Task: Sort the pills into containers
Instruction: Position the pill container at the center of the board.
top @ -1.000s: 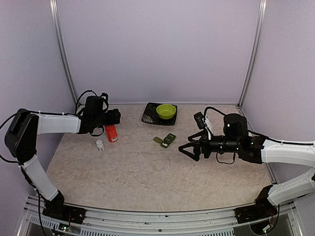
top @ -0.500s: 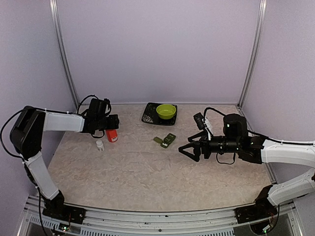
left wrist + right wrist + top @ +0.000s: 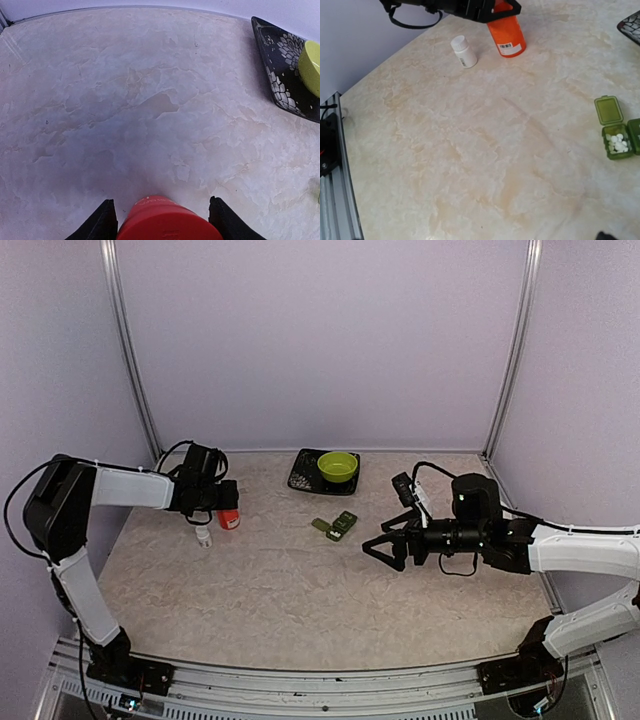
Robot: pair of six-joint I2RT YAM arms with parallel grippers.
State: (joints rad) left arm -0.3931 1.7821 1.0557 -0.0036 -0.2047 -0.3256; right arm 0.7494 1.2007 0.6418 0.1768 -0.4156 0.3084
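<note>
The containers (image 3: 340,525) are small green boxes at mid-table; in the right wrist view one lid (image 3: 608,110) lies open beside a box holding white pills (image 3: 617,145). An orange-red pill bottle (image 3: 229,519) stands at the left, also seen in the right wrist view (image 3: 506,35). My left gripper (image 3: 227,506) is open, one finger on each side of the bottle's red cap (image 3: 167,222), with small gaps showing. My right gripper (image 3: 376,546) is open and empty above the table, right of the containers.
A small white bottle (image 3: 203,536) stands just left of the red one, and shows in the right wrist view (image 3: 463,51). A black patterned tray (image 3: 300,478) with a lime-green bowl (image 3: 338,467) sits at the back. Walls enclose three sides.
My left gripper has come nearer and lower over the red bottle, so less of the bottle shows. My right arm has barely shifted.
</note>
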